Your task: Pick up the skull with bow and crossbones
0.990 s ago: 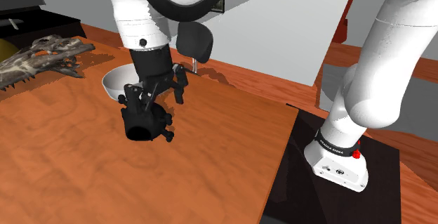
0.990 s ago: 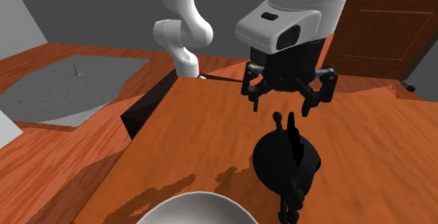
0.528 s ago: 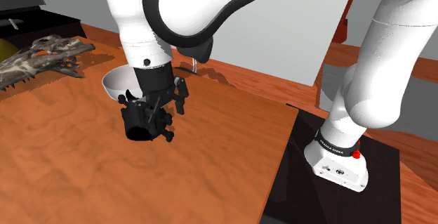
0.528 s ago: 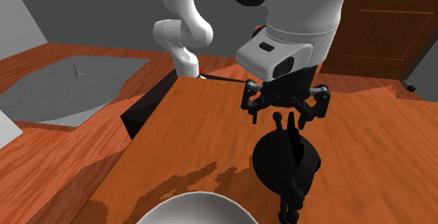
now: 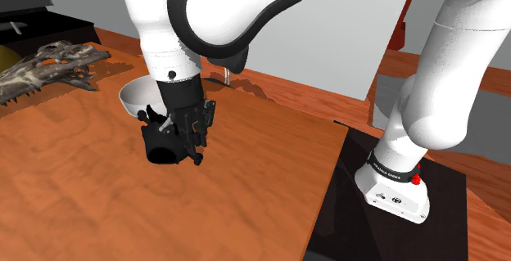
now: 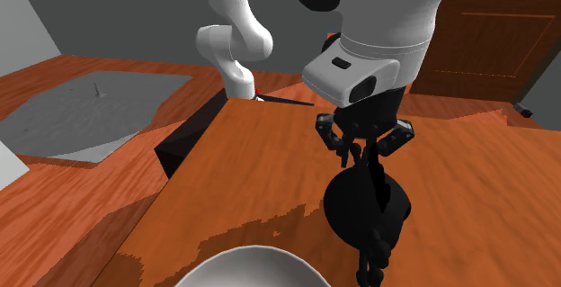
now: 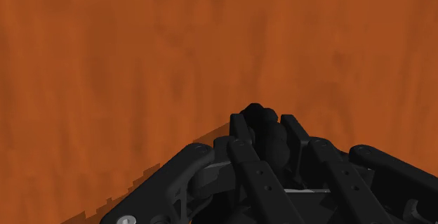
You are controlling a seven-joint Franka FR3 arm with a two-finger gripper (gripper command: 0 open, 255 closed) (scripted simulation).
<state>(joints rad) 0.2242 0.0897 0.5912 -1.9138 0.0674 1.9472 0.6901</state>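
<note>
**Pincer clamped on skull's top end, lift not yet made**

- The black skull is seated on the orange wood-grain table, just beside a white bowl on the shoulder view's left.
- The pincer is set narrow. In the second exterior view its two fingers are seen pinched on the thin prong-like part at the skull's far end. In the wrist view a black lump is clasped between the fingertips. It is judged to be a grip, not a hover.
- Key relation: the skull's bulk lies directly below the pincer and runs on past it. Its long axis runs from the clamped end towards the bowl, where a thin, stem-like part sticks out.
- The grip is therefore taken at one end, off the mass centre.
- Next move, as judged: a straight vertical lift. The body may swing or pivot about the thin gripped part.
- Risk: slip on a narrow feature, or a knock against the bowl if the body rotates.
- A gnarled piece of driftwood lies well apart at the table's far corner and is not involved.
</note>
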